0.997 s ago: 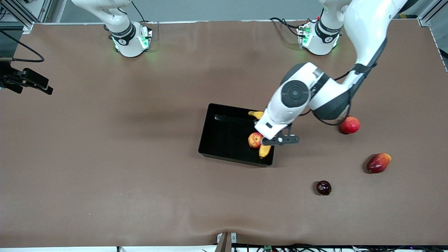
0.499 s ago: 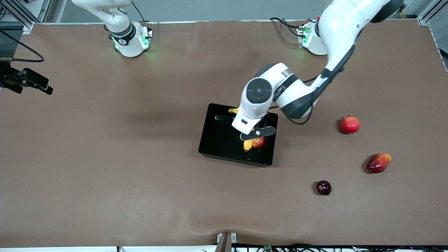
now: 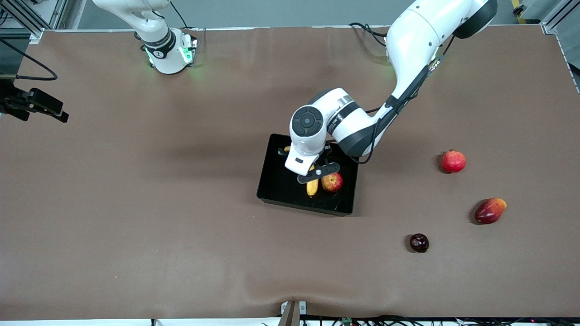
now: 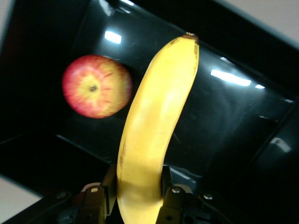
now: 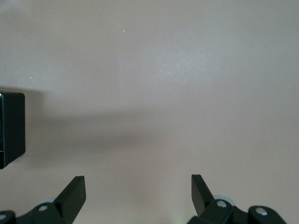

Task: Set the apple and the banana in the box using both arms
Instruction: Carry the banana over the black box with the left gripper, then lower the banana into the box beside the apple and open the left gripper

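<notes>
High front camera, two wrist close-ups

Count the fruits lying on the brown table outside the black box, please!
3: the pomegranate, the red-yellow fruit nearer the camera, and the dark plum nearest, all toward the left arm's end.

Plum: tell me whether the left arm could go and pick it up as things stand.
Probably not yet. The plum lies bare on the table with nothing over it, but the left gripper is shut on the banana over the box.
</notes>
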Robot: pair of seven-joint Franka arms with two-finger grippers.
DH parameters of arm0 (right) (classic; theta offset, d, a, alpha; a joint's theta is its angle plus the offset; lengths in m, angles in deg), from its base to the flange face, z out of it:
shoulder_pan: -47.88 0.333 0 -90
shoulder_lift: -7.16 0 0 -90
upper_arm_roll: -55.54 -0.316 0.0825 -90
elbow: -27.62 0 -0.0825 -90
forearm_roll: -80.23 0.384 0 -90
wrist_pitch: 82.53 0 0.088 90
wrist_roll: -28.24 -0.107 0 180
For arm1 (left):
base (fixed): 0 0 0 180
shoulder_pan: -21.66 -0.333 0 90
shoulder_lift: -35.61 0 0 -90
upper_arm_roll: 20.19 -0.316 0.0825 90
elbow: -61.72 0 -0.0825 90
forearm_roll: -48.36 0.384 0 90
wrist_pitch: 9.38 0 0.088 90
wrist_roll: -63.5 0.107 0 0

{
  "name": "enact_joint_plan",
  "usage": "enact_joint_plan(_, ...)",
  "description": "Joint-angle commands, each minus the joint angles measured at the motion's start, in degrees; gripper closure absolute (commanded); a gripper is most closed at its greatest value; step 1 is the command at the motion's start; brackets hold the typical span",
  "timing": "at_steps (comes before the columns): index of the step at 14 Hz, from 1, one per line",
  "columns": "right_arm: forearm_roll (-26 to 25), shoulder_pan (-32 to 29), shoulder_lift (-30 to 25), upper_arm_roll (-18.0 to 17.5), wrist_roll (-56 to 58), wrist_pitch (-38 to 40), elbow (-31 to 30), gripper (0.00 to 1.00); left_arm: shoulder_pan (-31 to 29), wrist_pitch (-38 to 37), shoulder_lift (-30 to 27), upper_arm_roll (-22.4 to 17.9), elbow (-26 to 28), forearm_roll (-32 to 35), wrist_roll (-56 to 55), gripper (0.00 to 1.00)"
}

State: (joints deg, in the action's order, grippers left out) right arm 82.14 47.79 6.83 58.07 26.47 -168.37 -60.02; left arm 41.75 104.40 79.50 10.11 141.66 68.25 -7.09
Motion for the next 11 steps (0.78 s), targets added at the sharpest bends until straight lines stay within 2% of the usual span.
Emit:
enact_joint_plan(1,-0.2,-0.1,0.4,-0.2,0.5,0.7,1.1,0.0,0.7,3.5,2.2,-0.5,-2.0,0.2,-2.3,1.0)
enact_joint_plan(4,-0.2,0.0,0.4,-0.2,0.5,0.7,1.1,0.0,2.2,5.1,4.3,-0.9,-2.0,0.3,-5.3,1.0)
enact_joint_plan(11,-0.2,-0.1,0.4,-0.2,0.5,0.7,1.1,0.0,5.0,9.6,6.4,-3.8,-1.7,0.7,-2.9,1.0)
